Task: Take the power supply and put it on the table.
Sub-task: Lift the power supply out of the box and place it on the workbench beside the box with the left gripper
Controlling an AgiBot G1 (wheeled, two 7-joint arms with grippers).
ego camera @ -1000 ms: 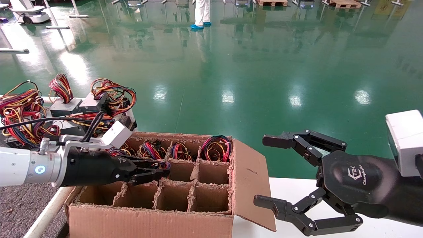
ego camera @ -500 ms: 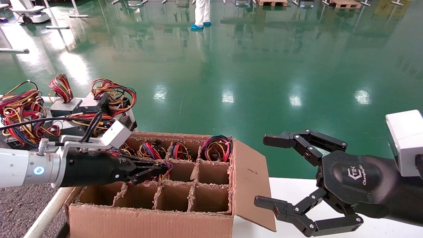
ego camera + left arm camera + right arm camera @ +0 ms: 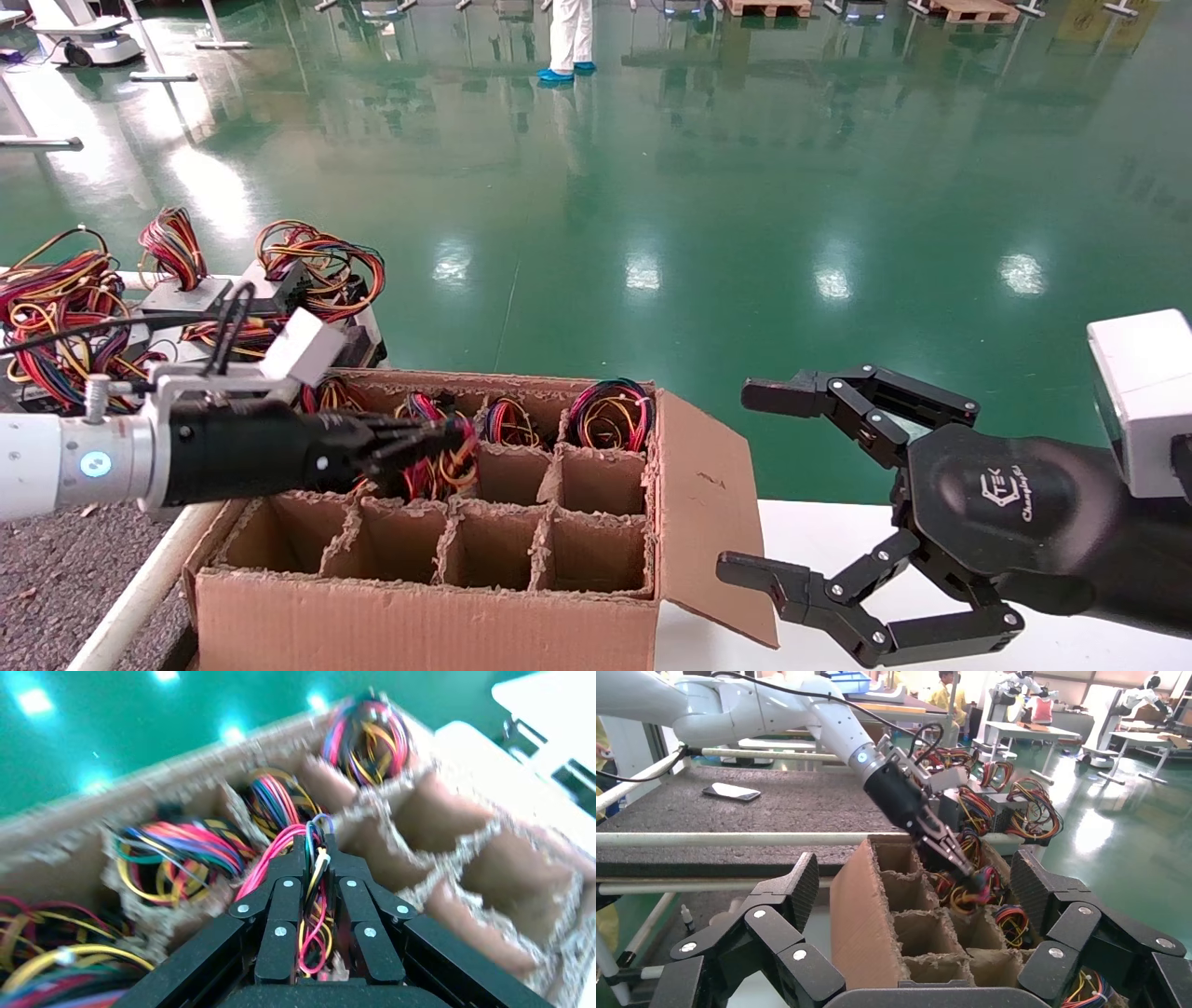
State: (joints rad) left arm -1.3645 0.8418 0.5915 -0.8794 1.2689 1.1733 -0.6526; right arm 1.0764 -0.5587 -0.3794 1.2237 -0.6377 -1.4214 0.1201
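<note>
From the head view, the left gripper (image 3: 438, 447) reaches over the cardboard box (image 3: 419, 615), above the divided cells near the box's back left corner, its fingers closed together on the wire bundle (image 3: 438, 471) of a power supply whose metal body is hidden down in its cell. Gripping the wires looks like the only handle on offer, since the dividers leave no room around the body. Four more bundles poke out of the back row of cells; only the front row looks empty. The table (image 3: 56, 578), dark and speckled with a pale rail, lies just beside the box's left edge, and other power supplies (image 3: 186, 298) sit at its far end, so the drop place is close. The right gripper (image 3: 773, 485) hangs idle, fingers wide apart, over the white tabletop (image 3: 819, 531) beyond the box's right flap. In the left wrist view, the closed fingers (image 3: 284, 896) pinch pink, yellow and purple wires that run between them. In the right wrist view, the left gripper (image 3: 961, 864) angles down into the box (image 3: 866, 917), with the wire loop (image 3: 972, 888) at its tip, still at cell level by my judgement.
</note>
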